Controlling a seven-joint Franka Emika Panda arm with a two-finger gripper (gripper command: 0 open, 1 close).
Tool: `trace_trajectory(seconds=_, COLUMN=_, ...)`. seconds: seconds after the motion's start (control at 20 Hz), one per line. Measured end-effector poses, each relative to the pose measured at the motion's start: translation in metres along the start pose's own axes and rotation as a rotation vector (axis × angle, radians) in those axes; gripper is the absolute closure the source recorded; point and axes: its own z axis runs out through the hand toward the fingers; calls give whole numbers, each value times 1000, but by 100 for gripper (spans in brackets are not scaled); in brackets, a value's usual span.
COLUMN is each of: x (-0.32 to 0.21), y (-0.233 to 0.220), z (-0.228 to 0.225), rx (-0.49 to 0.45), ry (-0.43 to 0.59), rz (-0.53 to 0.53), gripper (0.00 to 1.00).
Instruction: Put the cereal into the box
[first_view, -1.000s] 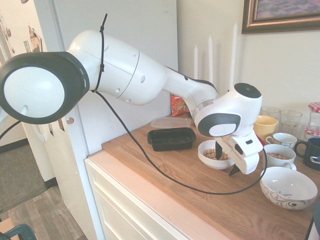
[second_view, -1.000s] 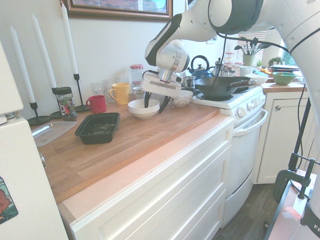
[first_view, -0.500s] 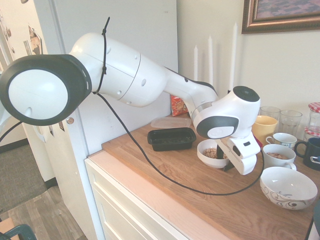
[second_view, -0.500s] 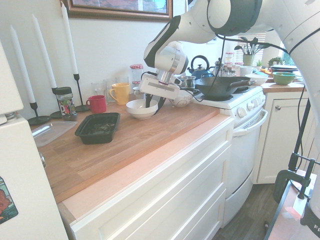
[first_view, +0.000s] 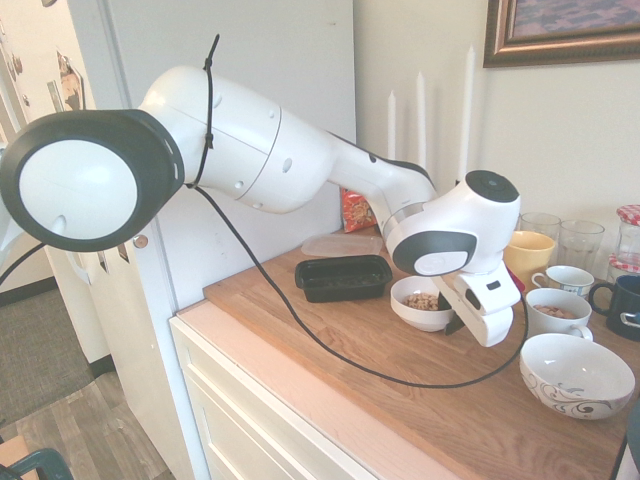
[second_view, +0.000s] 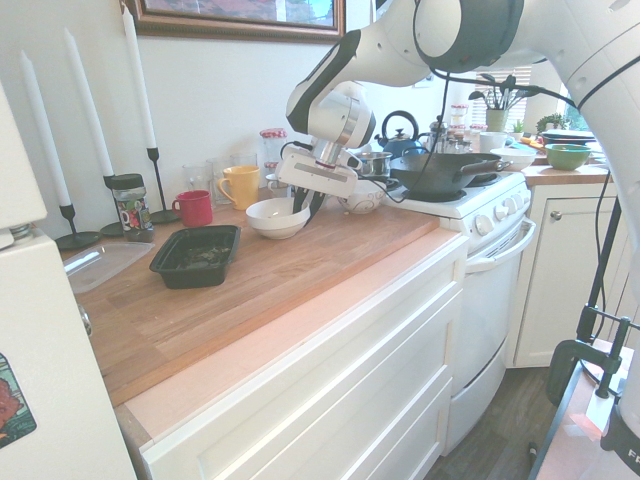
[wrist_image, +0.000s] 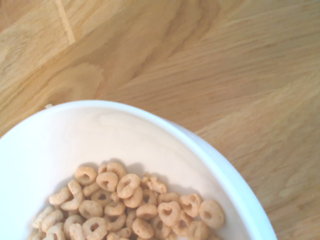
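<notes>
One end effector (second_view: 307, 203), closed on the white bowl's (second_view: 277, 219) rim, beside open worktop (second_view: 290, 275).

The wrist view cuts off the white bowl (wrist_image: 227, 175) at its lower edge, along with part of the cereal (wrist_image: 102, 205). In the second exterior view, the far jars (second_view: 460, 118) behind the black pan (second_view: 440, 174) are too small to tell what they hold.

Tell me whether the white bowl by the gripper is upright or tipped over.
Upright: the bowl stands on its base, cereal inside.
</notes>
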Motion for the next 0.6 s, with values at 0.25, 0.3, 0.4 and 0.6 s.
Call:
trace_trajectory(seconds=0.25, x=0, y=0, z=0, rx=0, ry=0, rz=0, gripper=100)
trace_trajectory(seconds=0.3, x=0, y=0, z=0, rx=-1, ry=-1, rz=-2, gripper=100)
trace_trajectory(seconds=0.4, x=0, y=-2, z=-2, rx=-5, ry=0, rz=-10, gripper=100)
trace_trajectory(seconds=0.6, x=-4, y=-7, z=-8, rx=-17, ry=7, rz=-36, gripper=100)
